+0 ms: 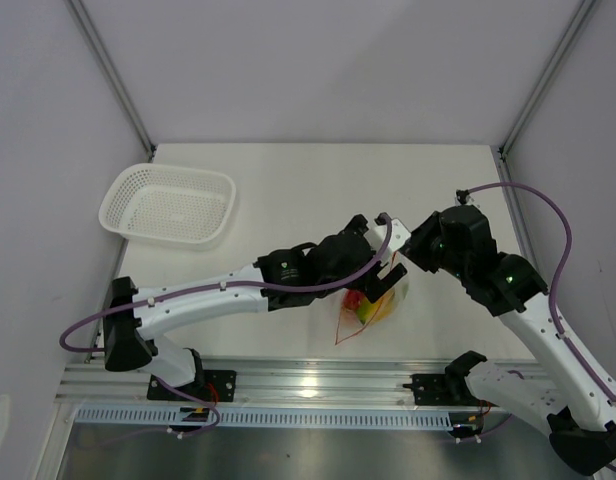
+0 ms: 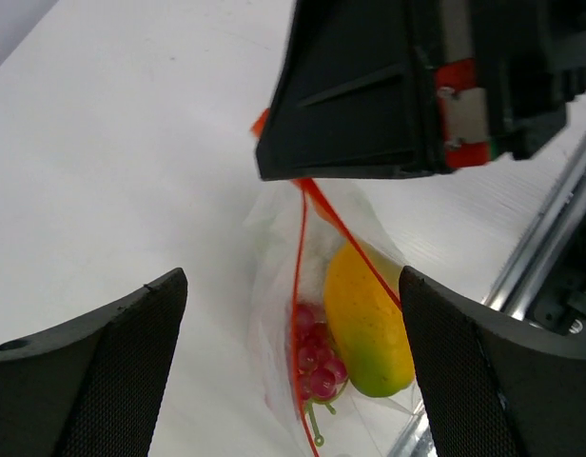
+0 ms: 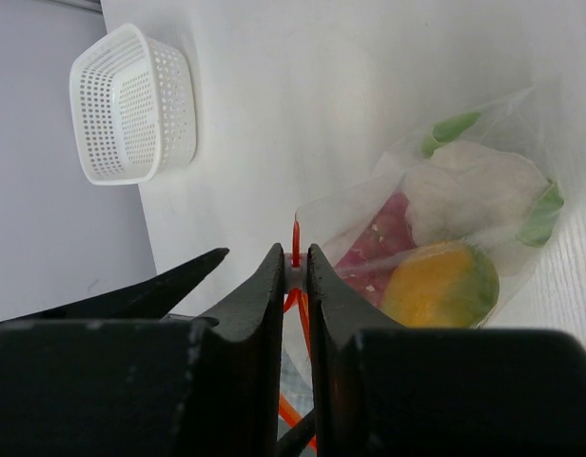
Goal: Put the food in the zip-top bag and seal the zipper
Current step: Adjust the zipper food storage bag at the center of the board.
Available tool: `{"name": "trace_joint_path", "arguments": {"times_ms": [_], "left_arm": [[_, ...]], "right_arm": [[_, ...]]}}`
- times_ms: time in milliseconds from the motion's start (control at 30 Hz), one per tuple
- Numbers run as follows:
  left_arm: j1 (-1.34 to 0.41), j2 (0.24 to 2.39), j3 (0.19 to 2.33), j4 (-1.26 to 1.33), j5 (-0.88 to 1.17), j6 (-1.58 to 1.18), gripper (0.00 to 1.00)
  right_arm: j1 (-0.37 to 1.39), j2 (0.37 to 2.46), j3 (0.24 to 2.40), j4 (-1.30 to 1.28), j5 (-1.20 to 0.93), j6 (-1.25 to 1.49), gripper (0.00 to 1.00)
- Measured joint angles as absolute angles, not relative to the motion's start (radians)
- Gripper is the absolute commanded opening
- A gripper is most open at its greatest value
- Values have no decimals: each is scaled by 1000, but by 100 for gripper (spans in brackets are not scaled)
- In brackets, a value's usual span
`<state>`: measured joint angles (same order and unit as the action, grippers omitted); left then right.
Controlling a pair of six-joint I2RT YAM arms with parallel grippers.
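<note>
The clear zip-top bag (image 1: 373, 310) lies near the table's front edge, with the yellow-orange mango (image 2: 369, 324), the red grape bunch (image 2: 312, 357) and a white-and-green vegetable piece (image 3: 474, 181) inside. I cannot make out a round red-orange fruit. My right gripper (image 3: 295, 252) is shut on the red-orange zipper (image 3: 295, 233) at the bag's upper corner and holds that end up; it shows in the left wrist view as a black block (image 2: 407, 86). My left gripper (image 2: 291, 286) is open wide and empty, just above the bag with its fingers apart on either side of it.
A white mesh basket (image 1: 168, 203) stands at the back left, also in the right wrist view (image 3: 131, 105). An aluminium rail (image 1: 308, 380) runs along the near edge, close beside the bag. Grey walls enclose the table.
</note>
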<state>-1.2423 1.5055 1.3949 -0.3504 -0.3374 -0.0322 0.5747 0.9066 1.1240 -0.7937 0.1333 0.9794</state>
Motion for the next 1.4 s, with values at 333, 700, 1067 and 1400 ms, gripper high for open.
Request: {"name": "trace_joint_path", "arguments": {"times_ms": [333,700,1067,1400], "left_arm": [[-1219,1533,1419,-356,-144,-51,86],[-1224,1626,1442,-406,-173,-214,64],[-1219,1626,1435,-399,-155,-273,1],[-1088,1520,1299,-383,77,-292,0]], "right_arm": [[575,905,1116,-788,132,980,0],[575,898,1111,-796,164,995,0],[575,900,1110,-796,178,989,13],[461,940,1133,-774,10,772,68]]}}
